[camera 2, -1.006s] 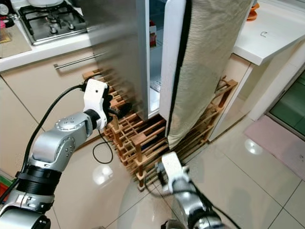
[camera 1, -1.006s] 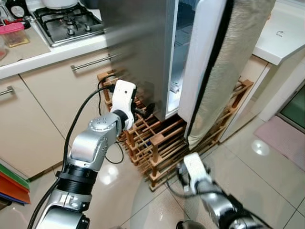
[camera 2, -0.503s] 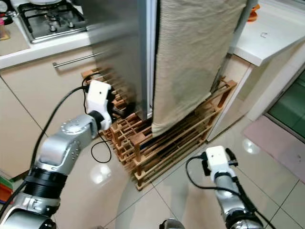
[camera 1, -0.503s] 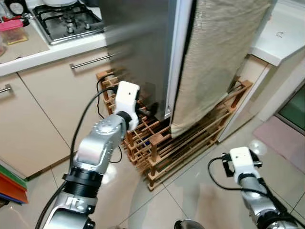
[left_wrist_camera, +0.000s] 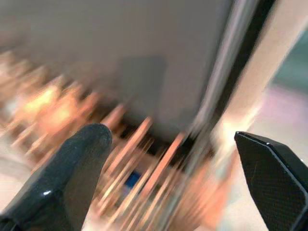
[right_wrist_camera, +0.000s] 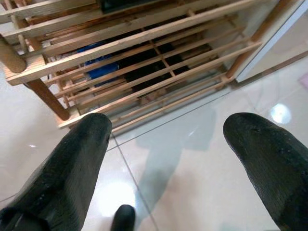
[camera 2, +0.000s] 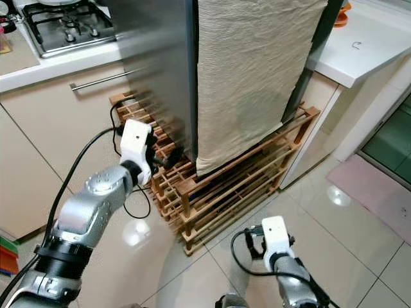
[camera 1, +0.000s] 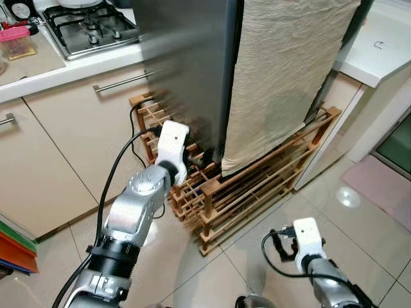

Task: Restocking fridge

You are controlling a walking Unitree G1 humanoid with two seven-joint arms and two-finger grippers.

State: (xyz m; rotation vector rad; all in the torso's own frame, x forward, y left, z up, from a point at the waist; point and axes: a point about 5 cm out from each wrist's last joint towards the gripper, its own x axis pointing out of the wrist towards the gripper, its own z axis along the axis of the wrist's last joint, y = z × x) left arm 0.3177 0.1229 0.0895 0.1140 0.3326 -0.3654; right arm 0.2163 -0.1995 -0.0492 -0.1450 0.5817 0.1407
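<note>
— Where's the fridge (camera 1: 186, 64) in all this?

— Straight ahead, the tall steel box on the far side, biggest thing in the room. Its door looks shut, with a beige striped cloth (camera 1: 282, 77) draped down the front. It sits on a wooden slatted rack (camera 1: 244, 192), with cream cabinets (camera 1: 58, 141) and a gas hob (camera 1: 90, 29) off to the left and a white counter (camera 1: 379, 48) to the right.

— How would that door handle, do you reckon?

— Heavy and stiff, I'd guess, swinging on its hinge and held by a seal, so it wants a firm pull. The steel is slick and the cloth is soft and would just slide, so I'd hook the door's free edge, not the fabric. I can't make out a handle.

— And the arms?

— The left gripper (camera 1: 196, 160) is up near the fridge's lower left corner, just beside the rack. Its two fingers (left_wrist_camera: 67, 173) are spread wide with nothing between them, though its wrist picture is blurred. The right gripper (right_wrist_camera: 168, 163) hangs low on the near right over the glossy floor tiles (camera 1: 359, 212), well apart from the fridge, fingers equally wide and empty.

— Anything to stock?

— Nothing in either pincer that I can see.
</note>
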